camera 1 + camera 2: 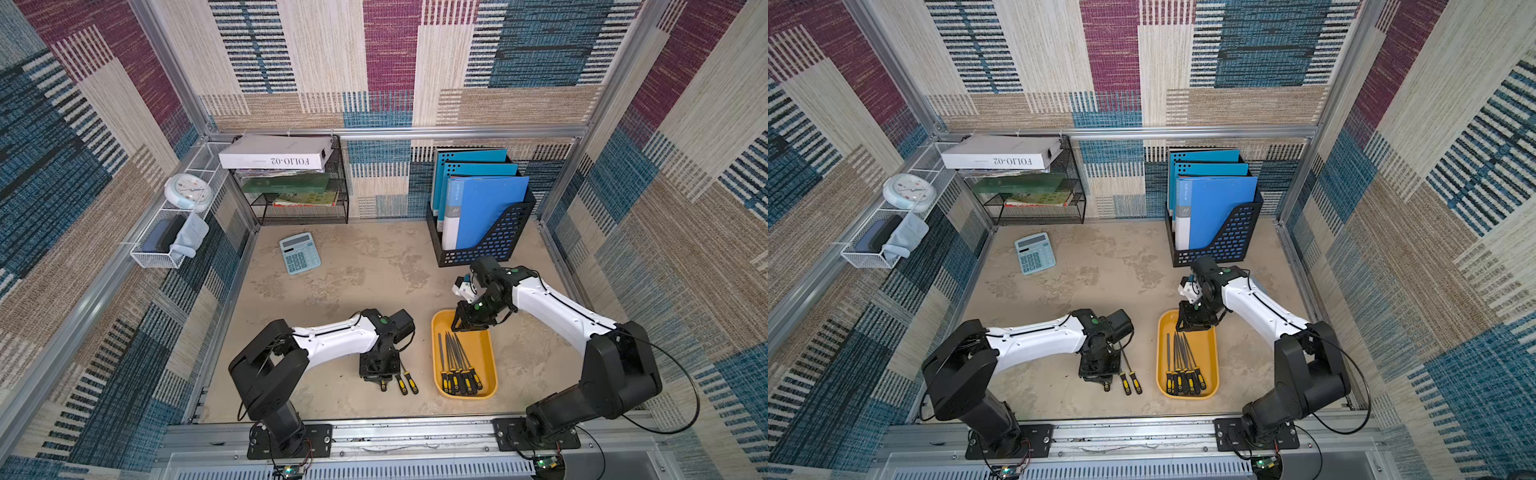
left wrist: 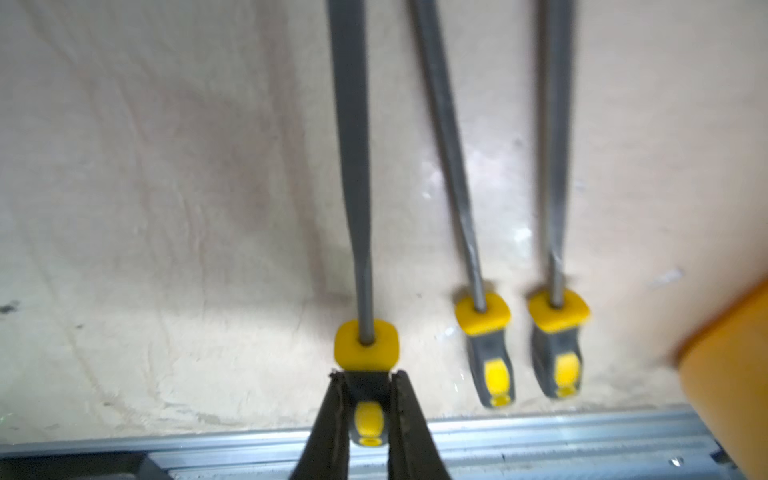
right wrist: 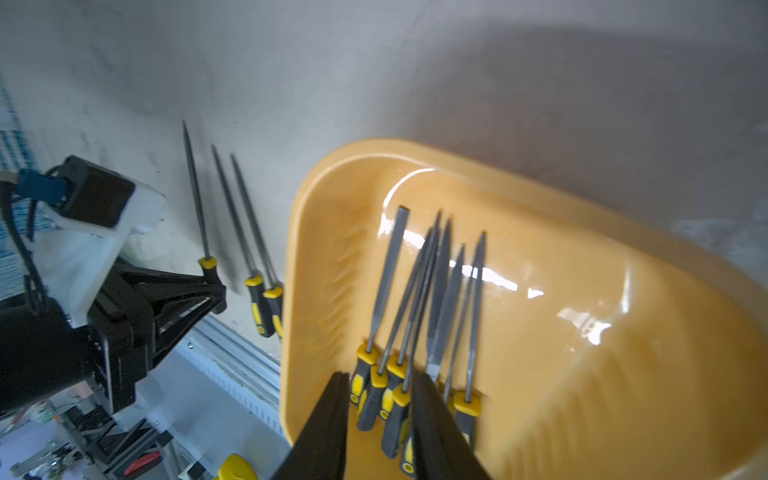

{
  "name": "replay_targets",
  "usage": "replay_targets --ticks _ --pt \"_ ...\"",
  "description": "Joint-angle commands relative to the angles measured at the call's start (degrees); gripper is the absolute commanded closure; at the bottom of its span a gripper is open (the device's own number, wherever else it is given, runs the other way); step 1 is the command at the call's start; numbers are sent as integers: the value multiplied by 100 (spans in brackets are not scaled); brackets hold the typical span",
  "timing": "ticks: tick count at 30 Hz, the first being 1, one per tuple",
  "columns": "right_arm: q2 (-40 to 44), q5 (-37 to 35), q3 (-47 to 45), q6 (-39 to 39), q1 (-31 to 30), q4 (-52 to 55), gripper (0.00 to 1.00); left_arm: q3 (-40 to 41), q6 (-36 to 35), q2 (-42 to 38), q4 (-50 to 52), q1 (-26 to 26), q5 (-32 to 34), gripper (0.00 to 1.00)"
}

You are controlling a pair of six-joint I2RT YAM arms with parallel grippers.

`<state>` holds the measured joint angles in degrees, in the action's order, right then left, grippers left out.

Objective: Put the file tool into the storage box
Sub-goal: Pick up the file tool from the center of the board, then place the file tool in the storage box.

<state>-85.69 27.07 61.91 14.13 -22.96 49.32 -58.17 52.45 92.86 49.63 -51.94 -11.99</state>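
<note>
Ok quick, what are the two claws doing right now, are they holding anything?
Left claw: closed on the handle of a file.
Right claw: open, holding nothing, over the yellow tray.

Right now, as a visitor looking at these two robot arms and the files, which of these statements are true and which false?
1. The left jaws are shut on the handle of a file. True.
2. The yellow-orange tray is empty. False: several files lie in it.
3. Two more files lie on the table beside the gripped one. True.
4. The right jaws grip a file. False: they stand open over the tray, holding nothing.
</note>
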Motion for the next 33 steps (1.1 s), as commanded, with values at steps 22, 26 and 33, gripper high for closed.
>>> replay_targets --ticks 22,26,33 --pt "141 2323 -992 2349 -861 -2972 60 -759 -1214 -655 -576 -53 -1674 100" --pt "-23 2281 -923 2421 -915 -3041 66 -757 -1217 -689 -680 -91 -1743 100" --pt "-86 2077 -603 2062 -894 -2419 100 -641 -1224 -850 -746 -97 -1677 69"
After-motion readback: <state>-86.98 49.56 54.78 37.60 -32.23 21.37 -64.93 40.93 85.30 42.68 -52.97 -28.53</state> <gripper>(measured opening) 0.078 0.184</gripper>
